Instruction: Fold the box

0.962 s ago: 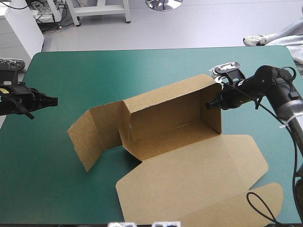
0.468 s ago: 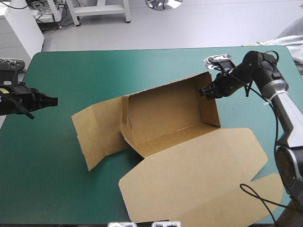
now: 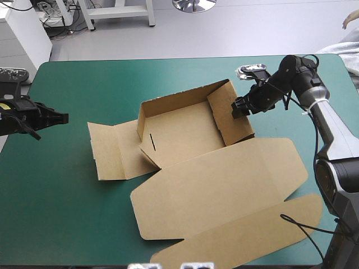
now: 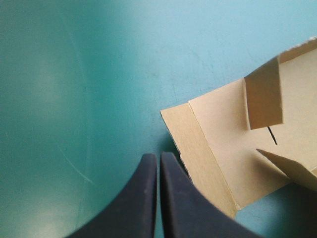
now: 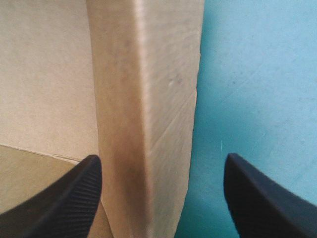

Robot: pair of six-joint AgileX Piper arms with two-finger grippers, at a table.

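The brown box [image 3: 185, 131] lies mid-table as a shallow open tray, its far and right walls raised. Its wide lid [image 3: 224, 185] lies flat toward the front edge, and a left flap [image 3: 115, 151] lies flat on the cover. My right gripper [image 3: 239, 109] is open at the right end wall [image 3: 233, 117]. In the right wrist view that wall [image 5: 143, 99] stands between the spread fingers of the right gripper [image 5: 162, 157]. My left gripper [image 3: 60, 118] is shut and holds nothing, near the table's left edge. In the left wrist view the left gripper [image 4: 158, 156] points just beside the box's flap [image 4: 218, 144].
The teal-green cover [image 3: 84, 84] runs bare between my left gripper and the box's left flap. The lid's rounded end flap [image 3: 252, 235] reaches the table's front edge at the right.
My right gripper has opened and let go of the right end wall, after swinging it left and toward the far edge. The box has sunk lower and its left flap now lies flat. The left arm has stayed put.
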